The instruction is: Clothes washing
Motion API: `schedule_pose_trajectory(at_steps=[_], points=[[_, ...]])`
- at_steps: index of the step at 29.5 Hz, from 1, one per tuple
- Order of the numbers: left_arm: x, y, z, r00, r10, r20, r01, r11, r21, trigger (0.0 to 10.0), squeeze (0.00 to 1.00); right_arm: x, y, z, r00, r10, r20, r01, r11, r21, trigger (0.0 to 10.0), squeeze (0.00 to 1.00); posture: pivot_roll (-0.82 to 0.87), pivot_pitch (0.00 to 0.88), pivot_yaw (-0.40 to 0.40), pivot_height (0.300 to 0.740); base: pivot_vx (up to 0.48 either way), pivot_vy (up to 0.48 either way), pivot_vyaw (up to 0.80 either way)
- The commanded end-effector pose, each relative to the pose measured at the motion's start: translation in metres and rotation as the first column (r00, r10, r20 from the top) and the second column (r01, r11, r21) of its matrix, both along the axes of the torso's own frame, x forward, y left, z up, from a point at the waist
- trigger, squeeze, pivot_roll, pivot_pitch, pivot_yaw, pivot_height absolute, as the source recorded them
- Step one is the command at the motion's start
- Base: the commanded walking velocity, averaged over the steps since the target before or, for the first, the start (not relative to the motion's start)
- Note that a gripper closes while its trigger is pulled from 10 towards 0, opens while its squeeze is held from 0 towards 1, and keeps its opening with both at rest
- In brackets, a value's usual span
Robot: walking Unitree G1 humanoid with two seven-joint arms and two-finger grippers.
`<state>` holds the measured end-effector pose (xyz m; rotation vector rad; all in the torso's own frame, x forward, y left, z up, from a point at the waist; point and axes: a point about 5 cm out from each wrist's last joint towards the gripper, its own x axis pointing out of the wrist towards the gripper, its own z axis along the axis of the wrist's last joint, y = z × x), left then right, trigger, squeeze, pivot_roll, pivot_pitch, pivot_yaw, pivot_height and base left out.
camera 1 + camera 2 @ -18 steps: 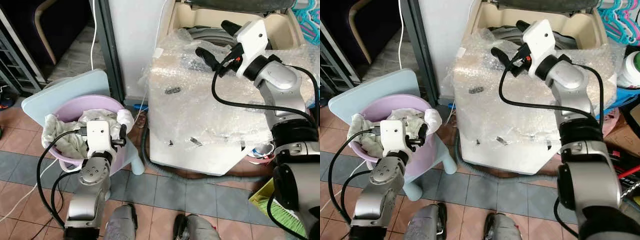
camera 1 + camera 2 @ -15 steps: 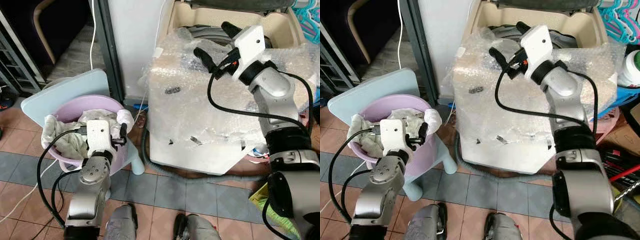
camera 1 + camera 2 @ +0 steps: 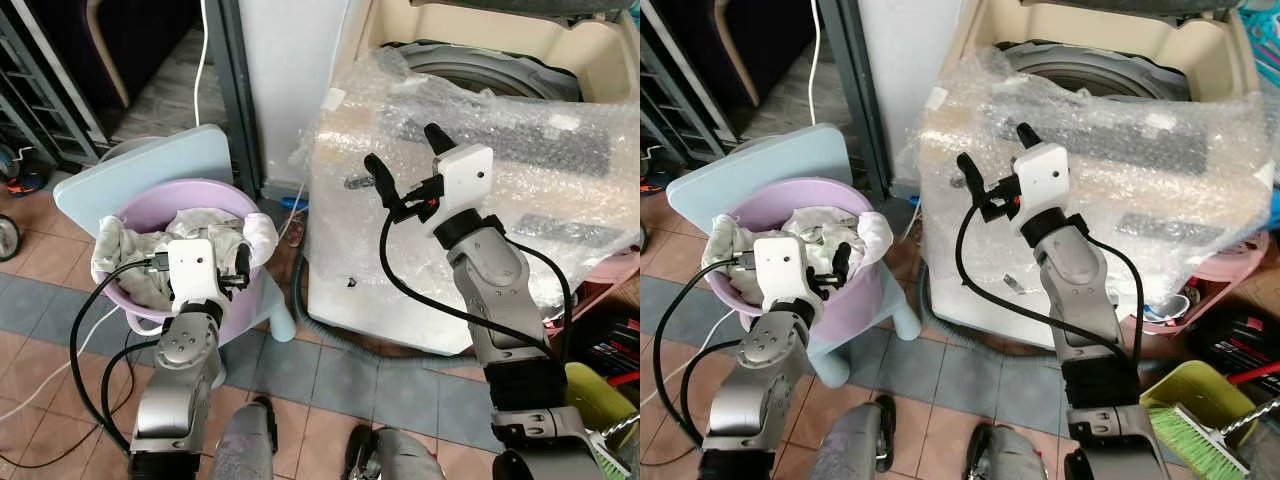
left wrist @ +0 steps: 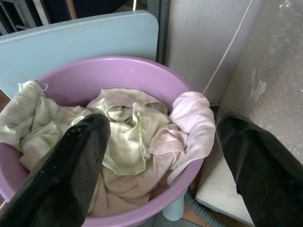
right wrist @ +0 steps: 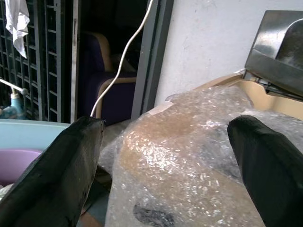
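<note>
While the top-loading washing machine [image 3: 480, 60] stands with its lid up, its round drum ring can be seen inside the cream tub. Its front and top are wrapped in crinkly clear bubble wrap [image 3: 520, 160]. A ribbed grey hose [image 3: 330, 330] is curled on the tiled floor at the foot of the washing machine.

Just beside the washing machine, a round purple plastic basin [image 4: 118, 71] is set on a pale blue stool [image 3: 130, 175]. The basin is filled with soft, crumpled clothes [image 4: 123, 137], pale green and pale pink. One pink piece is draped over the rim nearest the washing machine.

The left gripper [image 4: 161, 156] is held just above the basin, and its two thick black fingers are spread wide with nothing between them. The right gripper [image 3: 405, 165] is raised in front of the washing machine, over the bubble wrap, and its fingers are spread wide too, with nothing held.
</note>
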<state>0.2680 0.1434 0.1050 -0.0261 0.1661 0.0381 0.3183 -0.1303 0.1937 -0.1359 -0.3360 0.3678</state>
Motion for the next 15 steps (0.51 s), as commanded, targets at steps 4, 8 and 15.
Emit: schedule_pose_trajectory(at_steps=[4, 8, 15], points=[[0.002, -0.003, 0.0, 1.0, -0.015, -0.006, 0.015, 1.0, -0.001, 10.0, 0.0, -0.009, 0.0, 0.0, 0.999, -0.03, -0.023, 0.03, 0.999, 0.013, 10.0, 1.0, 0.02, 0.162, 0.016, 0.74, 0.0, 0.48, 0.8], [0.001, -0.004, 0.001, 1.0, -0.013, -0.003, 0.013, 1.0, -0.002, 10.0, 0.0, -0.014, 0.003, -0.001, 0.998, -0.031, -0.046, 0.031, 0.999, 0.019, 10.0, 1.0, 0.03, 0.156, 0.008, 0.74, 0.0, 0.457, 0.8], [0.0, -0.002, 0.0, 1.0, 0.015, 0.003, -0.015, 1.0, 0.003, 10.0, 0.0, -0.018, 0.011, -0.002, 0.997, -0.006, -0.079, 0.009, 0.999, 0.039, 10.0, 1.0, 0.02, 0.152, 0.004, 0.74, 0.0, 0.0, 0.8]])
